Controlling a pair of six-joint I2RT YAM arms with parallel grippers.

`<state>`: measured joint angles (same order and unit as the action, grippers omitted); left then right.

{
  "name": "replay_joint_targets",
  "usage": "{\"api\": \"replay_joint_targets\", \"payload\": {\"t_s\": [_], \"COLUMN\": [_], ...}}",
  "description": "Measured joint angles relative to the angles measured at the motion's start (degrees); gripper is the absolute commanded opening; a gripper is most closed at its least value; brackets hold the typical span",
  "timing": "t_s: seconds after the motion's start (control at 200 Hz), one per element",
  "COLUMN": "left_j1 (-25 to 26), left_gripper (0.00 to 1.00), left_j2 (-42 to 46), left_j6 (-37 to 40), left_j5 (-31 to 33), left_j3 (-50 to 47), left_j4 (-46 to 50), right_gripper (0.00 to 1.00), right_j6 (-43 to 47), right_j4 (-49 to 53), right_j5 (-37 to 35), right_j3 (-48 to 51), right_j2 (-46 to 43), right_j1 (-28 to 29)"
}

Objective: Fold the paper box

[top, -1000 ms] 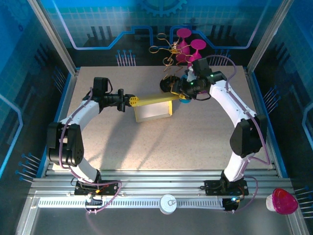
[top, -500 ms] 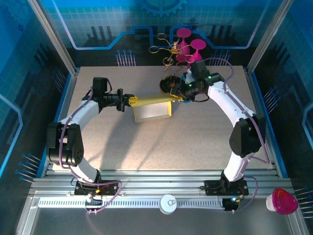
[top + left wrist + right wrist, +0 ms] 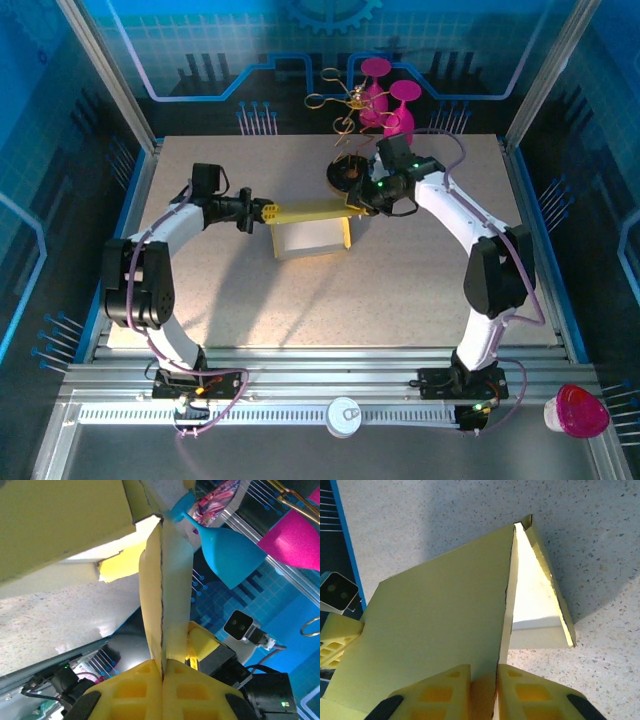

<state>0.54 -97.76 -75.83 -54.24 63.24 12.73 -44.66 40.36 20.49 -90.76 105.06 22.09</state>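
Clenched left gripper [image 3: 162,674] on one end of a raised yellow flap of the paper box [image 3: 310,236], right gripper [image 3: 496,677] still part open around the flap's other end, box body rested on the table [image 3: 400,290] beneath, between both claws.

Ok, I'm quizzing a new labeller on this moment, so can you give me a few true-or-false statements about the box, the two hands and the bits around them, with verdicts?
1. The left hand pinches the raised yellow panel of the paper box and the right hand is still part open around it. True.
2. The paper box lies flat and closed. False: one panel is lifted and the white inside shows.
3. Two pink goblets stand at the back, beyond the box. True.
4. The pink cup sits on the table right beside the box. False: it sits off the table, on the metal frame at the near right corner.
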Motion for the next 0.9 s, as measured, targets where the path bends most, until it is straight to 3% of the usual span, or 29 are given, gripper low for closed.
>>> {"api": "replay_joint_targets", "payload": {"t_s": [0.35,0.72,0.901], "left_j1": [-0.2,-0.2,-0.2], "left_gripper": [0.35,0.51,0.51], "left_j2": [-4.1,-6.9,-7.3], "left_j6": [12.0,25.6,30.5], "left_j5": [4.1,10.3,14.4], "left_j3": [0.9,6.9,11.4], "left_j4": [11.8,26.4,33.4], "right_gripper": [0.19,0.18,0.18], "right_j6": [0.3,1.9,2.5], "right_j4": [-1.7,-2.3,-2.3], "right_j5": [-2.6,-4.6,-5.1], "right_j3": [2.5,4.3,4.5], "right_j2": [0.9,2.1,2.7], "right_j1": [3.5,5.0,5.0]}}
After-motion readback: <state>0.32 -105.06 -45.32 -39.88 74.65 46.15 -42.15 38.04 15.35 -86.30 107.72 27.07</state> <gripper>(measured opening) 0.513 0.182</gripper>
